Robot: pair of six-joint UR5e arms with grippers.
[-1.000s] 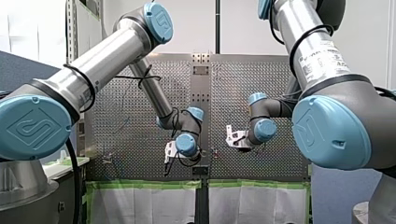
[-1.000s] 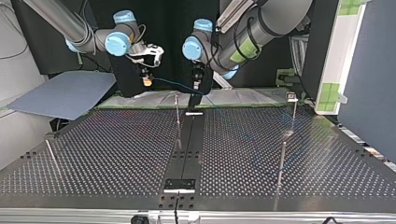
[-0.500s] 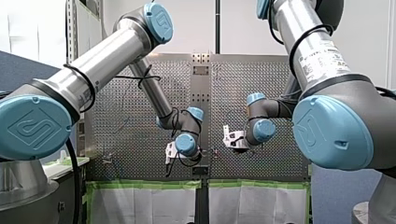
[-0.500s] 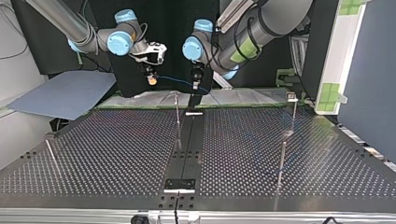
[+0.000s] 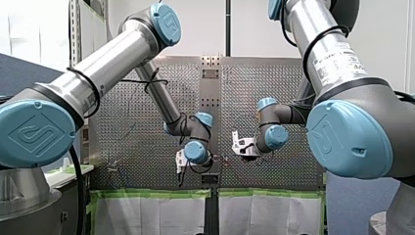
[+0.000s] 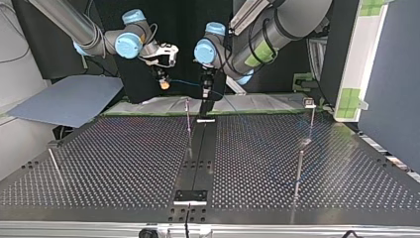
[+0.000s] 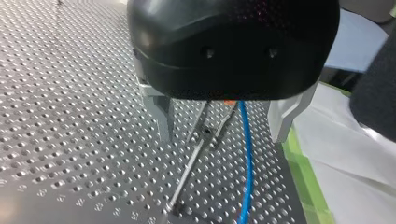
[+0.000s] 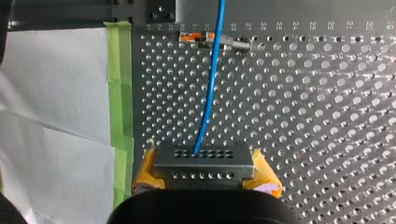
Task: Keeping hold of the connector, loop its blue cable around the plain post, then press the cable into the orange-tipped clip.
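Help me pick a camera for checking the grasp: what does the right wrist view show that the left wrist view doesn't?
Only the right wrist view: my right gripper, its yellow pads clamped on the metal connector, where the blue cable starts. Only the left wrist view: my left gripper, its metal fingers open, the cable running between them and touching neither. Both: the blue cable, the orange-tipped clip, the perforated table and the green tape.
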